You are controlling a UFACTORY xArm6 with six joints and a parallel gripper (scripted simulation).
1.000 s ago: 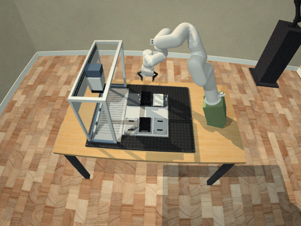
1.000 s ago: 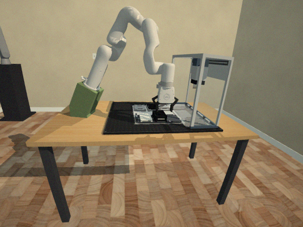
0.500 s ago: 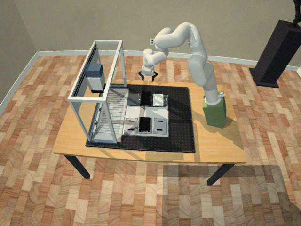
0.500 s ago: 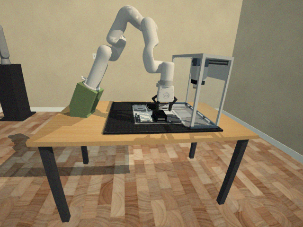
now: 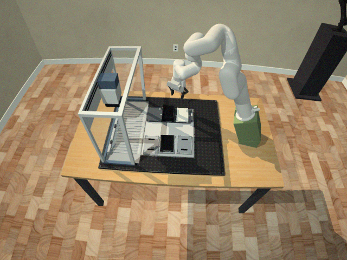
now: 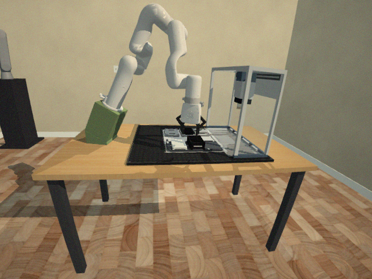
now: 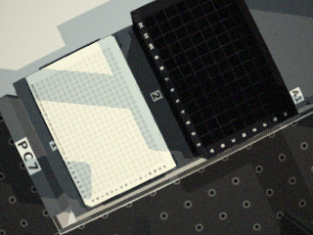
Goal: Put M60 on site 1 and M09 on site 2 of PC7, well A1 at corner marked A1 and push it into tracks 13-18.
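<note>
Two plates, apparently seated, occupy PC7 (image 7: 27,157).

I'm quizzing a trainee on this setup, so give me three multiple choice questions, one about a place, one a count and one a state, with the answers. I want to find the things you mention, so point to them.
1. Where is the white plate (image 5: 182,115) (image 6: 178,145) (image 7: 98,127)?
A) Site 1
B) Site 2
C) A nest

2. How many plates are in the nests (image 5: 184,144) (image 6: 171,132)?
A) None
B) One
C) Three

3. How is the pincer (image 5: 177,96) (image 6: 190,133)?
A) Shut on the white plate
B) Shut on a black block
C) Open, holding nothing

Answers:
1: A, the wrist view shows it at the handle end of PC7 (image 5: 153,114) (image 6: 211,145) (image 7: 156,119).
2: B, only the middle nest holds a black plate (image 5: 167,143) (image 6: 188,131).
3: C, its fingers stand apart with nothing between them.
</note>
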